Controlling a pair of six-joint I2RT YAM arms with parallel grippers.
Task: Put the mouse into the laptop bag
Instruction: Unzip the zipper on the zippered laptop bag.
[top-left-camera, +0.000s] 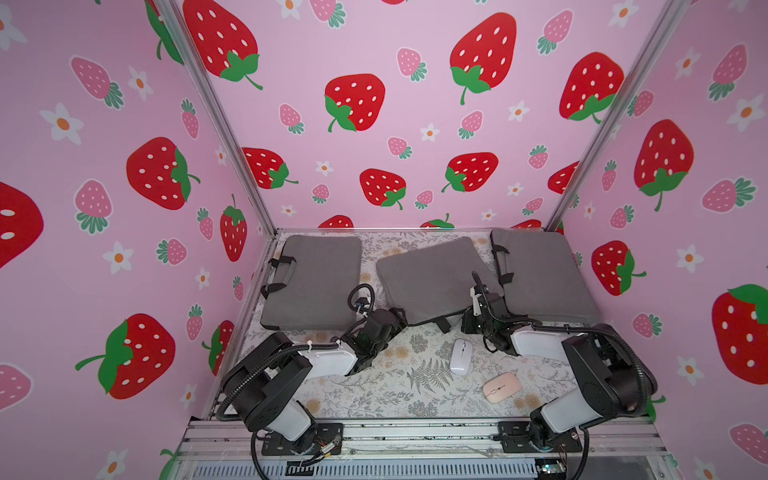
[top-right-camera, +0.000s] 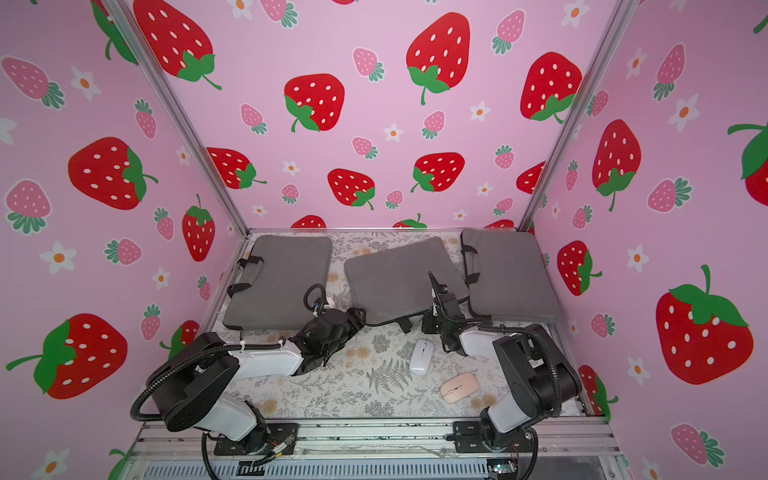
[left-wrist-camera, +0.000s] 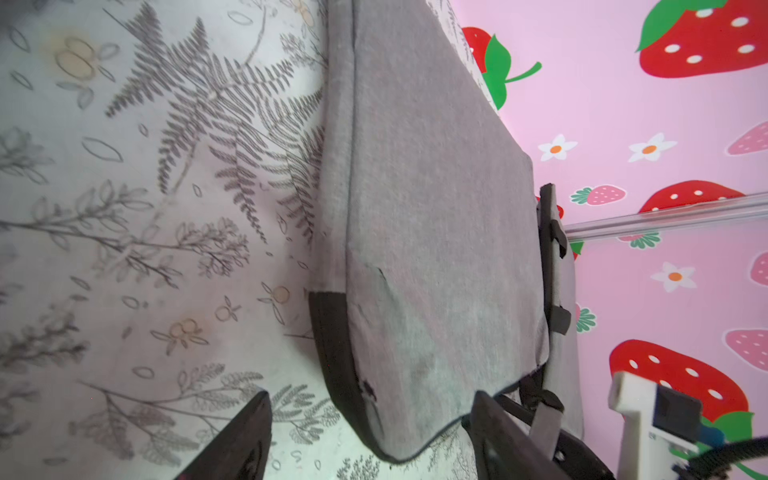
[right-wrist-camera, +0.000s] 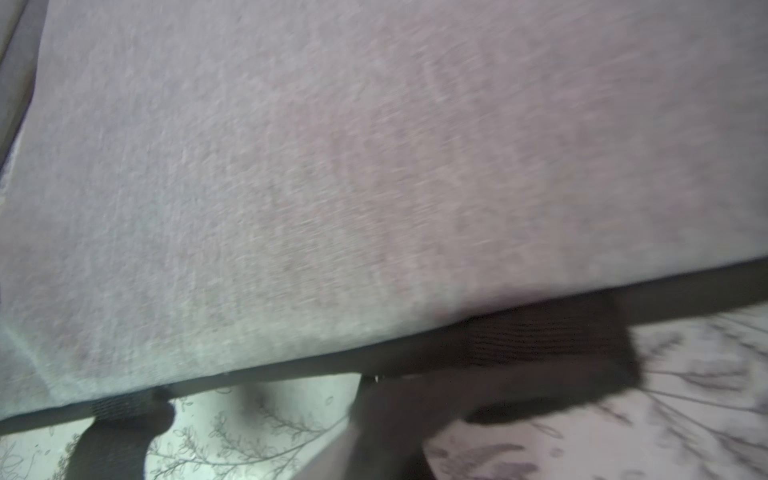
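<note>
While the left gripper (left-wrist-camera: 370, 446) stands spread astride a near corner of the middle laptop bag (top-left-camera: 432, 274), the right gripper (top-left-camera: 472, 325) is pressed together at its near edge. The white mouse (top-left-camera: 460, 356) and pink mouse (top-left-camera: 501, 387) lie apart on open cloth (top-left-camera: 374, 386).

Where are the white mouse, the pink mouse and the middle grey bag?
white mouse (top-left-camera: 460, 356): in a top view, middle of its back.
pink mouse (top-left-camera: 501, 387): in a top view, middle of its back.
middle grey bag (top-left-camera: 428, 276): in a top view, centre of its flat face.
</note>
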